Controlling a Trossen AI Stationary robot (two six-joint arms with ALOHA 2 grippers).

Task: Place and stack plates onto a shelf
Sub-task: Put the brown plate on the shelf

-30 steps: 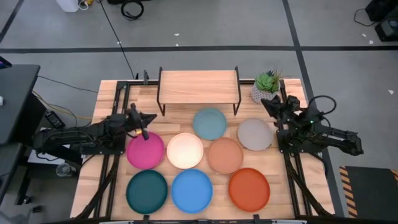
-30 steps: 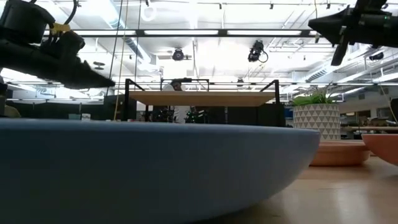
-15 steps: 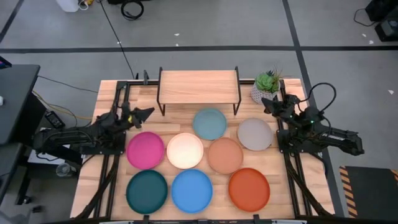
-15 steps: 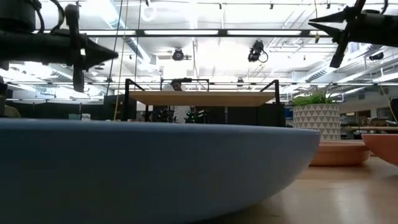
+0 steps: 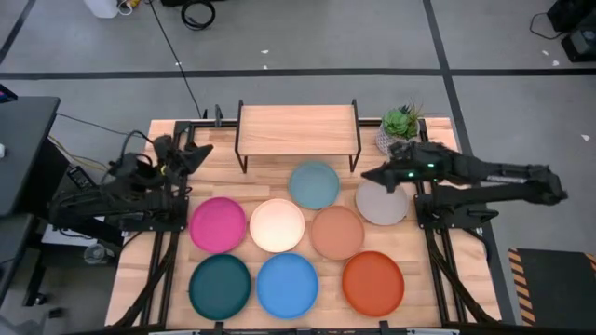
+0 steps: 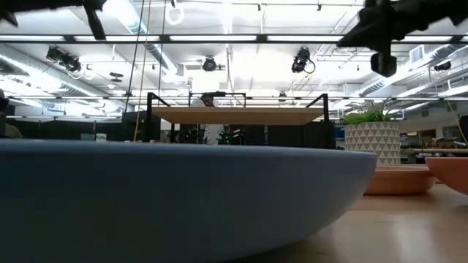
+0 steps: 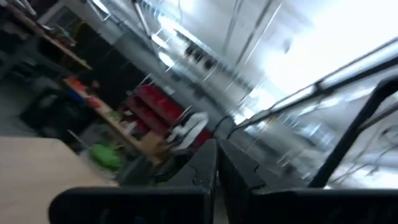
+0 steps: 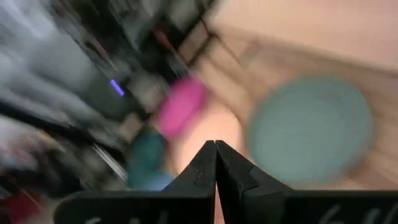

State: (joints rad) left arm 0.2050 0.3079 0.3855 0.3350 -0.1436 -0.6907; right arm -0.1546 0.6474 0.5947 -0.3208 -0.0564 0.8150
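Plates (image 5: 276, 225), eight in all, are lying on the slatted table (image 5: 158, 151) before the bare shelf (image 5: 298, 127). Right gripper (image 5: 370, 175), fingers together, empty, is now reaching out over the grey plate (image 5: 383, 204), likely towards the terracotta one, the first pick; left gripper (image 5: 196, 152), likewise shut, is withdrawing from the magenta plate (image 5: 218, 224).

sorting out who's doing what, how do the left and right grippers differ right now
The right gripper reaches in over the table, at the grey plate's far edge near the pale blue plate; the left gripper sits back at the table's left edge, over no plate. The right arm is stretched out, the left arm folded by its base. Both are shut and hold nothing.
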